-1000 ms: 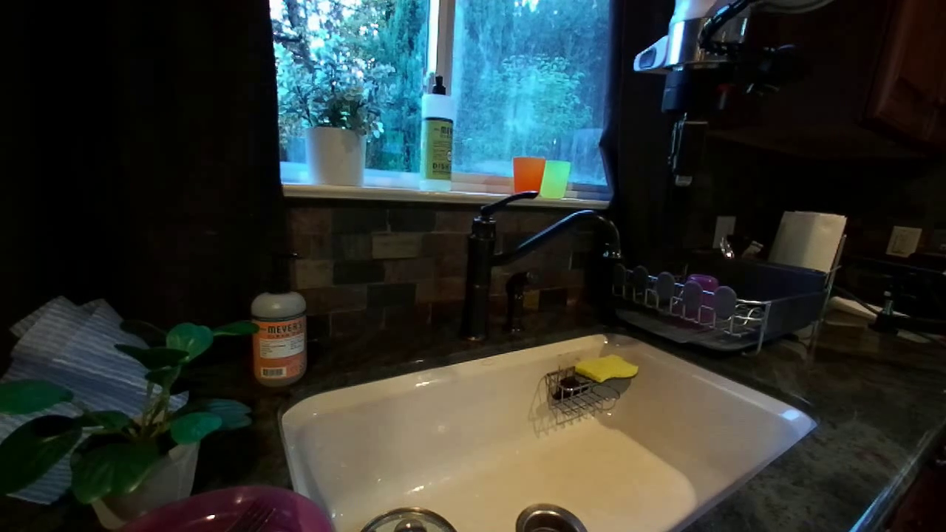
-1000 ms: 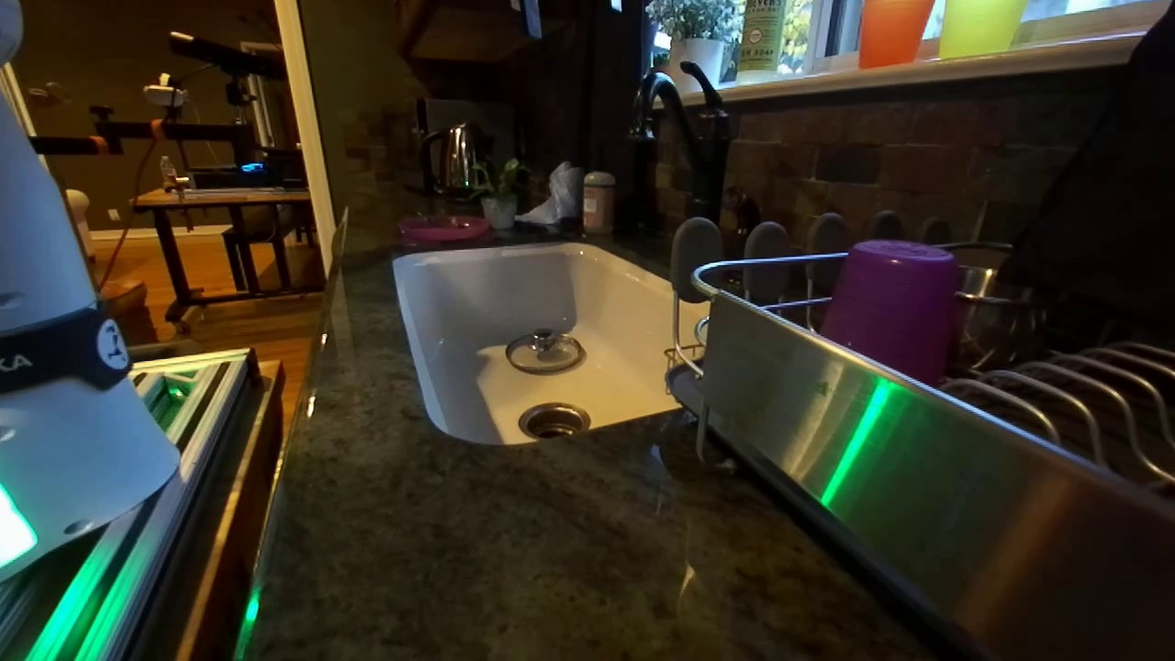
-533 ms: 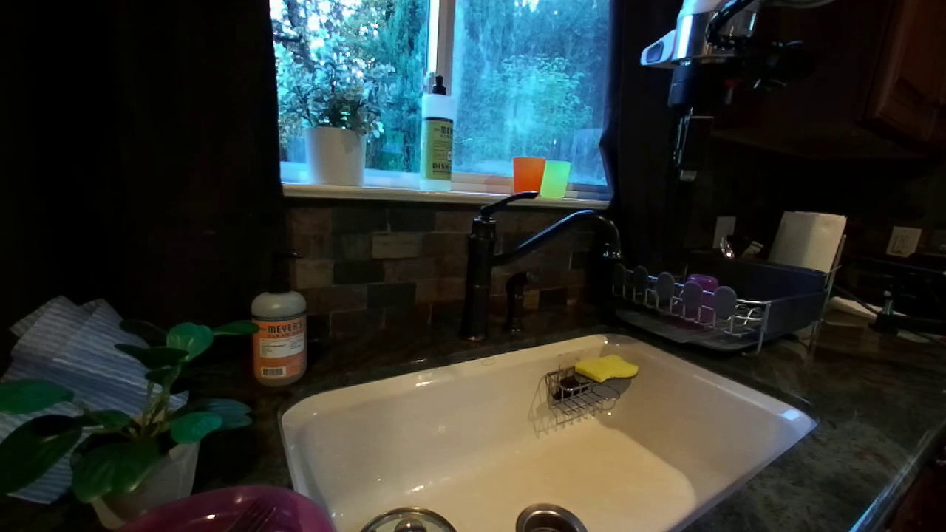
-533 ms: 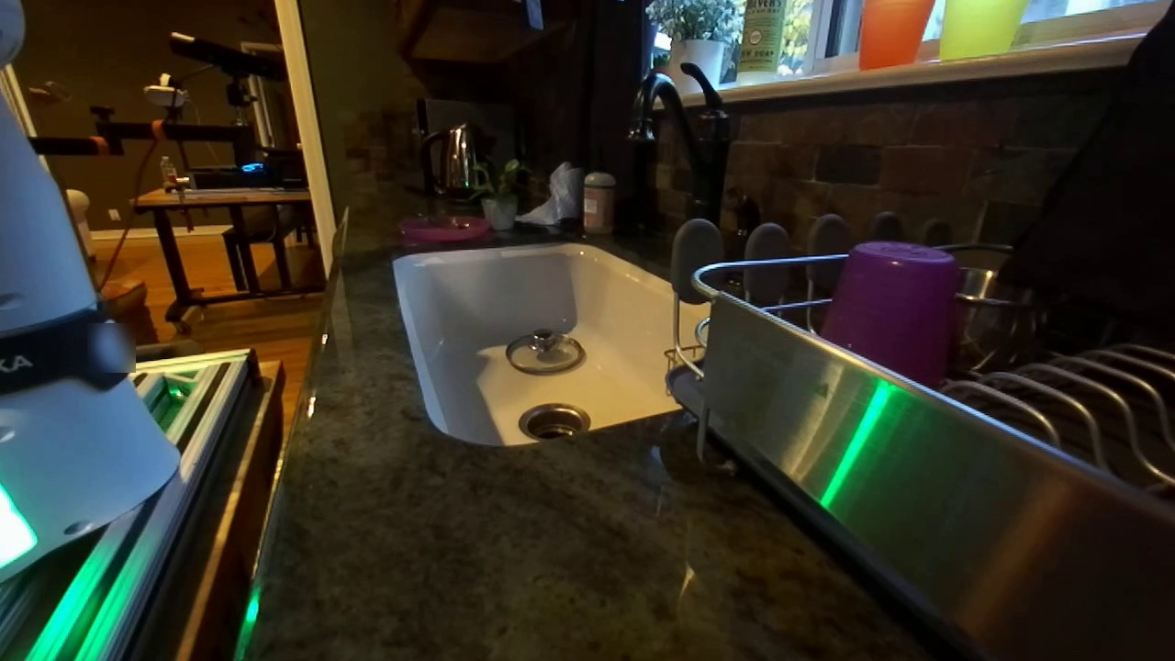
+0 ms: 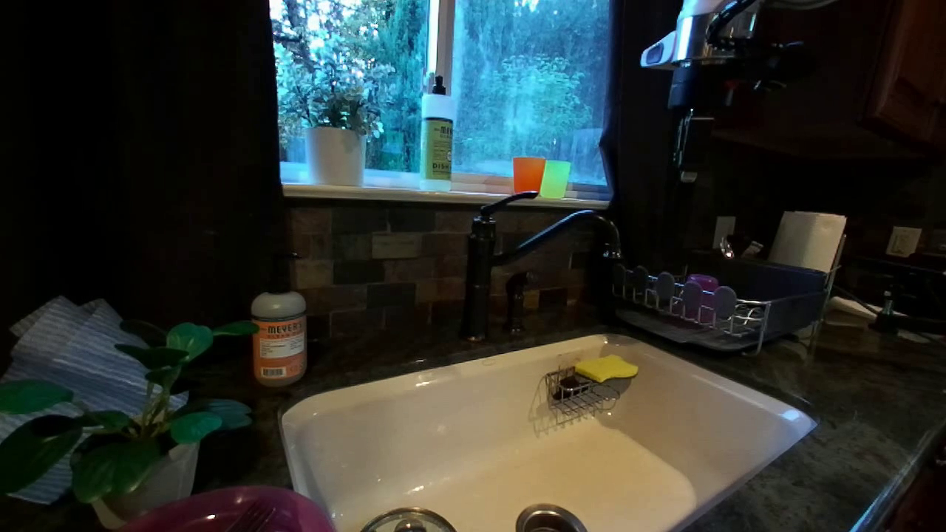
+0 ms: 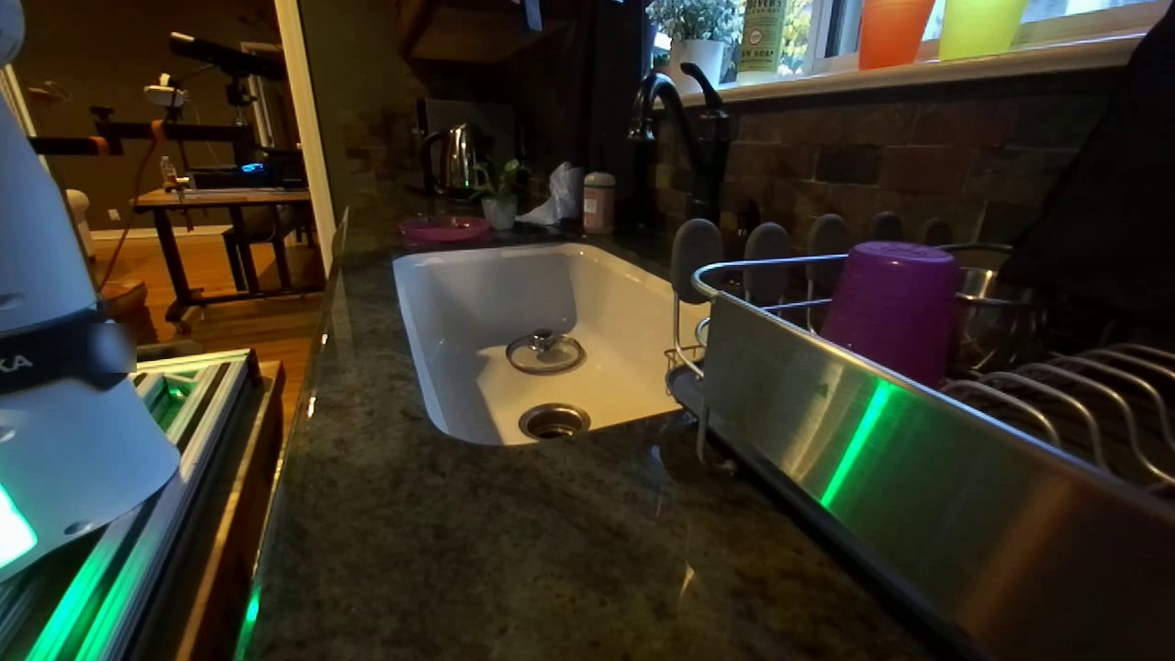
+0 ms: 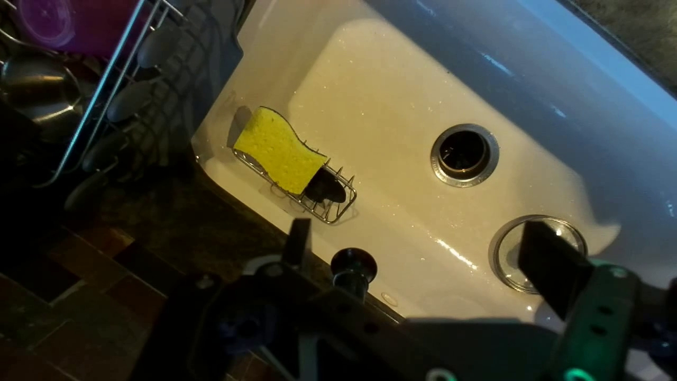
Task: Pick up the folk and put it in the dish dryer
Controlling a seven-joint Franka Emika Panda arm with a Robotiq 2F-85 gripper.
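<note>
The dark fork [image 5: 253, 516] lies on a magenta plate [image 5: 299, 510] at the bottom left of an exterior view. The plate also shows beyond the sink in an exterior view [image 6: 431, 231], where the fork is too small to make out. The dish dryer [image 5: 791, 299] is a metal wire rack with grey oval caps, right of the sink. It also shows in an exterior view [image 6: 799, 404] and at the wrist view's top left [image 7: 100, 100]. My gripper [image 7: 418, 230] is open and empty, high above the sink; it also hangs in an exterior view [image 5: 686, 174], far from the fork.
A purple cup [image 6: 890, 312] stands upside down in the rack. A black faucet [image 5: 480, 273] rises behind the white sink [image 5: 473, 428]. A yellow sponge [image 7: 280, 151] sits in a wire caddy. A glass lid [image 6: 544, 353] lies in the sink. A potted plant [image 5: 148, 436] and soap bottle [image 5: 279, 340] stand near the plate.
Over the first half second my gripper shifts slightly right in an exterior view and turns a little. Since then nothing visibly moves.
</note>
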